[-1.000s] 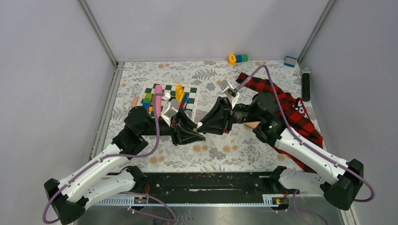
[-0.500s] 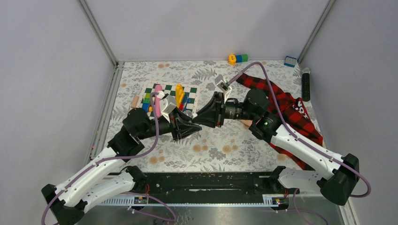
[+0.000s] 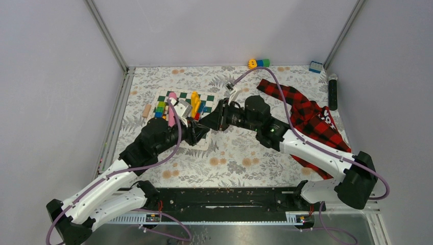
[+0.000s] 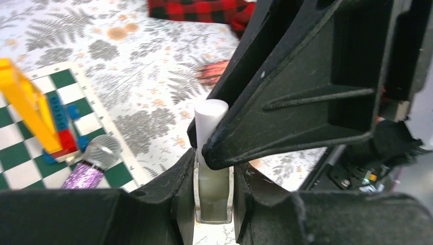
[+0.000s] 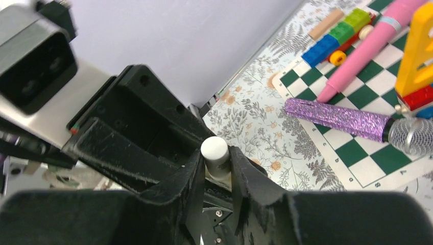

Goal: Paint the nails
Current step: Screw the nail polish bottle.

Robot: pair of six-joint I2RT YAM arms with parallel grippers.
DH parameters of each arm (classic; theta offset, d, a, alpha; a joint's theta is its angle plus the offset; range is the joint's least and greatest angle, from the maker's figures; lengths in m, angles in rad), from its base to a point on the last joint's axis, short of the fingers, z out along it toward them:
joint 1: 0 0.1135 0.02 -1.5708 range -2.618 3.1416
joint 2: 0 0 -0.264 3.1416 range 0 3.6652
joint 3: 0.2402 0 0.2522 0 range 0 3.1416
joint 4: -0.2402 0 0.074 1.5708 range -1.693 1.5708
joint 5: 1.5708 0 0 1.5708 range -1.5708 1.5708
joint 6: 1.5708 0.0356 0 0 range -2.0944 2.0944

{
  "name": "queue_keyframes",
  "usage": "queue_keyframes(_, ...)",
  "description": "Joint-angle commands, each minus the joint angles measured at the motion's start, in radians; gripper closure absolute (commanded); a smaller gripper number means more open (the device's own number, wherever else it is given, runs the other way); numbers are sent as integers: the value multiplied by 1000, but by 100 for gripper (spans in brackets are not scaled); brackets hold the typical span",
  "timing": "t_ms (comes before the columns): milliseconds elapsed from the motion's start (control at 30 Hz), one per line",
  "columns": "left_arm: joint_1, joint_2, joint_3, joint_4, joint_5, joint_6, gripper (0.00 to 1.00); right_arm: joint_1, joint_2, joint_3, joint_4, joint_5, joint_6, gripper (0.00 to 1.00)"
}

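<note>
My left gripper (image 4: pixel 213 164) is shut on a small clear nail polish bottle (image 4: pixel 213 191) with pale liquid in it. My right gripper (image 5: pixel 215 156) is shut on the bottle's white cap (image 5: pixel 214 148), which also shows in the left wrist view (image 4: pixel 209 115). In the top view the left gripper (image 3: pixel 195 134) and the right gripper (image 3: pixel 213 121) meet tip to tip at the chessboard's near right corner. The plaid sleeve (image 3: pixel 306 109) lies at the right. A pinkish bit of the dummy hand (image 4: pixel 212 73) shows beyond the bottle. The nails are too small to make out.
A green-and-white chessboard mat (image 3: pixel 208 98) holds a pink pen (image 3: pixel 172 104), a yellow block figure (image 3: pixel 195 101), coloured bricks (image 3: pixel 161 108) and a purple glitter microphone (image 5: pixel 352 122). Toy blocks (image 3: pixel 259 63), a blue brick (image 3: pixel 315 67) and a black cylinder (image 3: pixel 333 92) lie at the back right.
Both grippers, still joined at the bottle, have moved left and away from me toward the chessboard. The right arm has stretched leftward away from the sleeve.
</note>
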Motion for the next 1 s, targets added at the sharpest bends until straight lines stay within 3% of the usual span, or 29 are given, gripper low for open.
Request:
queue_keyframes(0, 25, 27, 37, 101, -229, 77, 100, 69, 71, 79, -172, 69, 169, 100)
queue_keyframes(333, 25, 102, 63, 37, -331, 108, 100, 110, 123, 139, -263, 252, 165, 100)
queue_keyframes(533, 25, 93, 51, 69, -264, 131, 100, 113, 115, 163, -255, 254, 137, 99)
queue_keyframes(733, 20, 95, 65, 84, -54, 192, 100, 99, 41, 215, -313, 284, -13, 46)
queue_keyframes(800, 20, 91, 64, 98, 17, 199, 100, 71, 3, 224, -344, 289, -47, 40)
queue_keyframes(967, 20, 93, 90, 97, 206, 205, 100, 8, -141, 182, -353, 271, -126, 36)
